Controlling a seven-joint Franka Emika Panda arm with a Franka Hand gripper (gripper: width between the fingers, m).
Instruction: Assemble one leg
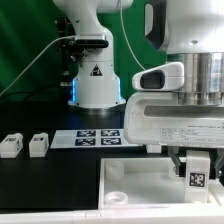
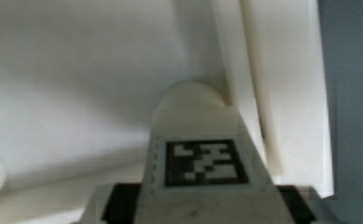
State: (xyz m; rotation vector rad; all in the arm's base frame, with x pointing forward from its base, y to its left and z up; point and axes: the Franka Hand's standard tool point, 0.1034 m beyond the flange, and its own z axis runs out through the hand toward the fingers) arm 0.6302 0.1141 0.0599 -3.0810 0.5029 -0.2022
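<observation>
My gripper (image 1: 199, 160) is shut on a leg (image 1: 199, 172), a small white block with a black-and-white tag facing the camera. It holds the leg standing in the near right corner of the large flat white square piece (image 1: 130, 185), which has a round corner socket (image 1: 116, 197). In the wrist view the leg (image 2: 204, 135) runs out from between my dark fingers (image 2: 123, 205), its rounded end against the white piece (image 2: 71, 80). Two more legs (image 1: 12, 146) (image 1: 39, 145) lie on the black table at the exterior view's left.
The marker board (image 1: 98, 136) lies flat on the table in front of the arm's white base (image 1: 97, 85). A white cable runs down at the exterior view's left. The green backdrop stands behind.
</observation>
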